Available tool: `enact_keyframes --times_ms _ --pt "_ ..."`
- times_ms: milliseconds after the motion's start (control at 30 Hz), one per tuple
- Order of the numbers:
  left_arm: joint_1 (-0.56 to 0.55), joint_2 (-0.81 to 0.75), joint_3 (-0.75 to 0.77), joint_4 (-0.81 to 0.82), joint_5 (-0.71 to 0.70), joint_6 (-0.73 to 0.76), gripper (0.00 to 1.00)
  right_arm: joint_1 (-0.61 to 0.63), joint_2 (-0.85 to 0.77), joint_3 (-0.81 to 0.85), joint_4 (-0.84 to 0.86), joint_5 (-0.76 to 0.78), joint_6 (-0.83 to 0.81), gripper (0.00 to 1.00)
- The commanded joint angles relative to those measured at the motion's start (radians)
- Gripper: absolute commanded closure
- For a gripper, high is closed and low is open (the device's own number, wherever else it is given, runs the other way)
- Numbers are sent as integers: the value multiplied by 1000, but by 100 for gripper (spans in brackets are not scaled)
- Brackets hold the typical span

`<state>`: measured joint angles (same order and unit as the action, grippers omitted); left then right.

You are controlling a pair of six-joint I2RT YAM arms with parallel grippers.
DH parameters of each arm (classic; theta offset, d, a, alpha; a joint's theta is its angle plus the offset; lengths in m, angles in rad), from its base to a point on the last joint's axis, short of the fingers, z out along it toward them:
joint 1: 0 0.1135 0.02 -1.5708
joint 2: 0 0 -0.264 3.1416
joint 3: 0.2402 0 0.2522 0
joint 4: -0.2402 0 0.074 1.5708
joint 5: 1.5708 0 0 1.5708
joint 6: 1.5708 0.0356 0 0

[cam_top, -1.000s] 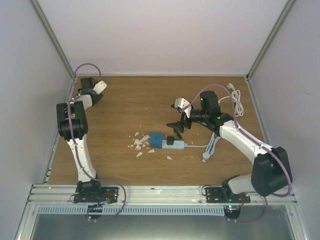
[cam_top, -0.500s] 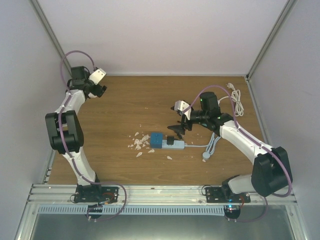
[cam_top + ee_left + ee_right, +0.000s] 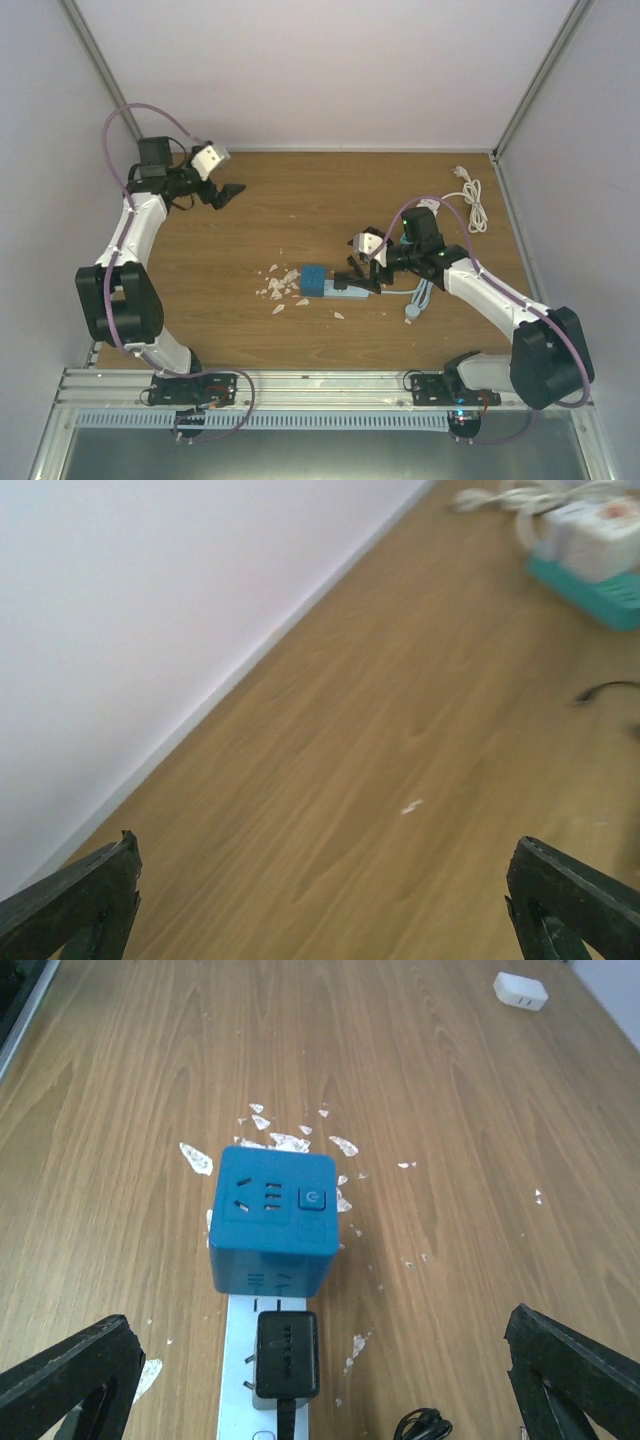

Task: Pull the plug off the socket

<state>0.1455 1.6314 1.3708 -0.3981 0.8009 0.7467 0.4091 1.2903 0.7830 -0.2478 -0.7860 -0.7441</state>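
Observation:
A black plug [image 3: 287, 1354] sits in a white power strip [image 3: 236, 1400], just right of a blue cube socket [image 3: 273, 1218] at the strip's far end. In the top view the strip [image 3: 352, 294] and cube [image 3: 314, 280] lie mid-table. My right gripper [image 3: 320, 1405] is open, low over the strip, with its fingers wide on either side of the plug and not touching it; it also shows in the top view [image 3: 356, 271]. My left gripper [image 3: 229, 192] is open and empty above the back left of the table, far from the strip; its fingertips [image 3: 75, 895] frame bare wood.
White flakes [image 3: 277, 286] lie scattered left of the cube. A grey cable [image 3: 418, 297] runs right from the strip. A coiled white cord [image 3: 471, 189] lies at the back right. A small white box [image 3: 520, 990] shows far off in the right wrist view.
My left arm has swung up and its gripper has moved right, out from the back left corner. My right gripper has dropped lower and closer to the power strip.

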Motion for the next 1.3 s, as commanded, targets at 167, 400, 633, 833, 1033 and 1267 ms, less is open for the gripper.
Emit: enact_keyframes --times_ms 167,400,633,833,1033,1267 --pt "-308 -141 -221 -121 95 213 1 -5 108 10 -64 -36 -129 0" --pt "-460 -136 -325 -151 82 291 1 14 165 1 -4 -16 -97 2" --pt "-509 -102 -394 -117 70 297 1 56 194 -20 75 42 -64 11" --pt "-550 -64 -414 -67 33 270 1 80 231 -19 105 61 -54 20" --pt "-591 -46 -453 -6 -2 260 1 102 257 -10 109 91 -54 35" --pt "-624 -15 -465 36 -48 238 1 111 283 15 79 109 -54 46"
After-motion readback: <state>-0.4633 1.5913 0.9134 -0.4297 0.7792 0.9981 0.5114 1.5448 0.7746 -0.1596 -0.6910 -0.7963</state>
